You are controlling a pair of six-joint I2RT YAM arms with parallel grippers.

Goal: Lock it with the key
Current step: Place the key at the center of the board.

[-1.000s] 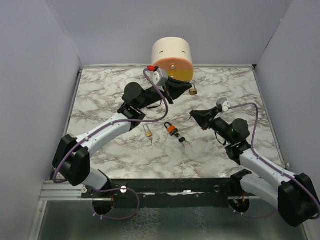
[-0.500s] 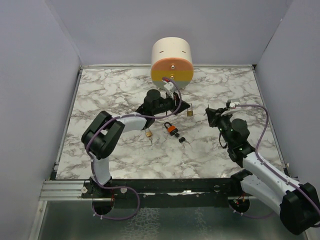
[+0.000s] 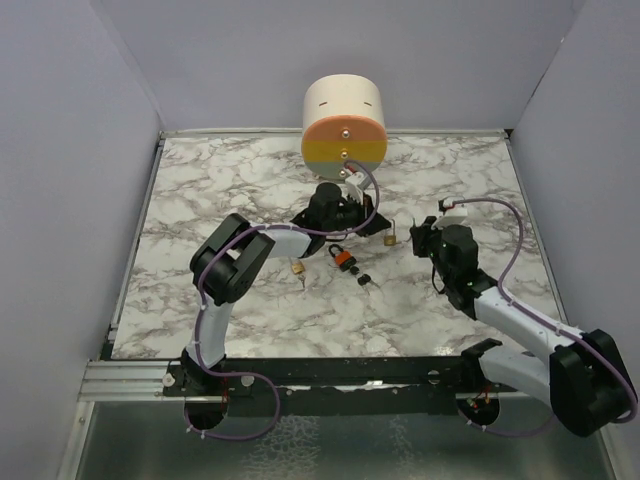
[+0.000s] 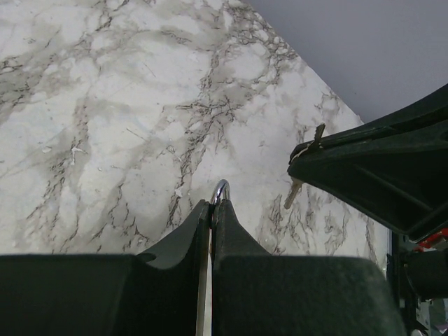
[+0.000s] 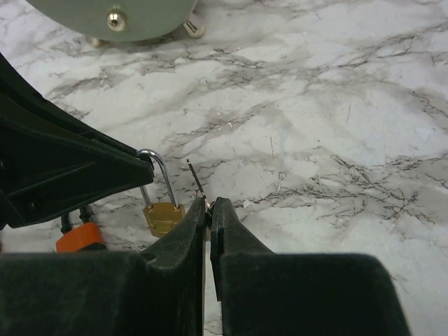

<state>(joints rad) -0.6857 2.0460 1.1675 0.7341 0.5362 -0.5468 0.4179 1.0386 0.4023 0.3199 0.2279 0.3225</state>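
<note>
A small brass padlock [image 3: 388, 238] [image 5: 163, 217] hangs by its silver shackle [image 4: 221, 190] from my left gripper [image 3: 377, 227] [image 4: 212, 204], which is shut on the shackle above the table's middle. My right gripper [image 3: 414, 241] [image 5: 208, 203] is just to the right of it, facing it, and is shut on a small thin key [image 5: 196, 178] [image 4: 294, 192]. The key's tip stands a little apart from the padlock body. A black-headed key bunch [image 3: 365, 280] lies loose on the marble next to an orange padlock [image 3: 343, 259] [image 5: 80, 238].
A round cream box with an orange and yellow front [image 3: 344, 125] stands at the back centre, just behind the left wrist. Another brass padlock [image 3: 296, 267] lies on the marble table [image 3: 200, 200] left of the orange one. Grey walls close in both sides and the back.
The left arm has folded and carried the brass padlock from beside the round box toward the table's middle. The right gripper has drawn back to the right and now faces the padlock.
</note>
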